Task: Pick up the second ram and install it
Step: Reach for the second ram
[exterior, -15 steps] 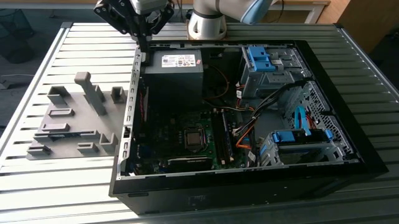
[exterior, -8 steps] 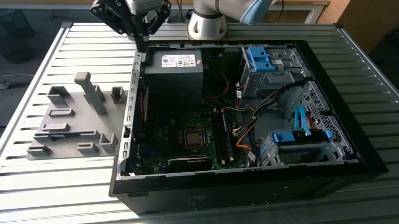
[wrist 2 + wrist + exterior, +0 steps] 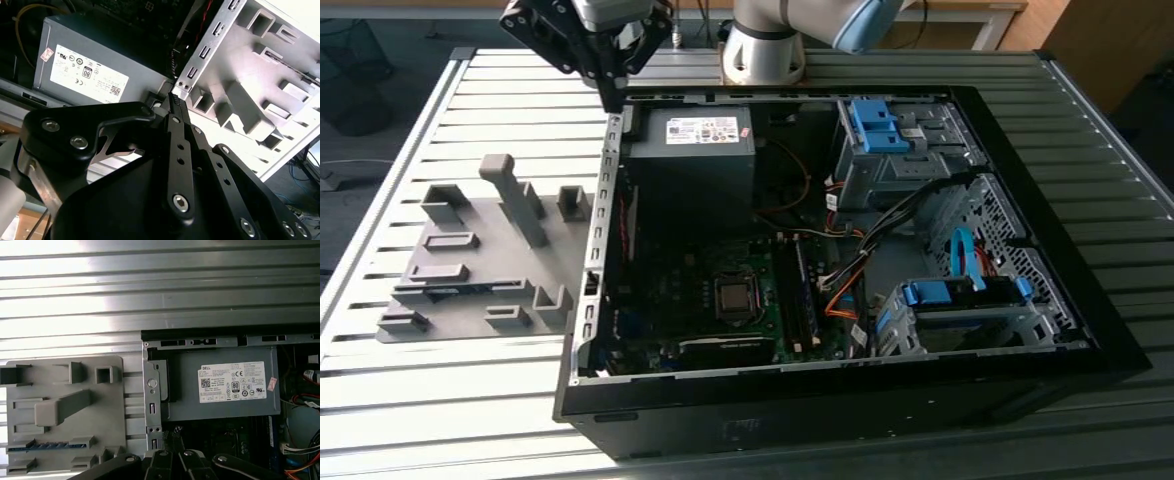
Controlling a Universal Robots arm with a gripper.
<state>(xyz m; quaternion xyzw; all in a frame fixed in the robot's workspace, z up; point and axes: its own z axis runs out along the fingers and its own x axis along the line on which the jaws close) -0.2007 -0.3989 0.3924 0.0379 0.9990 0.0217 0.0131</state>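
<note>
Second ram [image 3: 50, 445]: dark stick with blue marks, lying flat in a long slot of the grey holder plate [image 3: 107, 410]; well apart from the gripper [image 3: 608, 100] and lower than its tips.
Table [image 3: 454, 400]: slatted metal, beneath the gripper and everything else.
Computer case [image 3: 854, 410]: black, open, lying on its side; the corner of its side wall is right under the gripper's tips.
Holder plate: grey, with upright blocks, outside the case wall, off to one side of the gripper.
Power supply [image 3: 694, 170]: grey box with a white label, inside the case, just to the gripper's other side.
Gripper: black, pointing down, fingers [image 3: 176, 145] pressed together on nothing; whether they touch the wall cannot be told.
</note>
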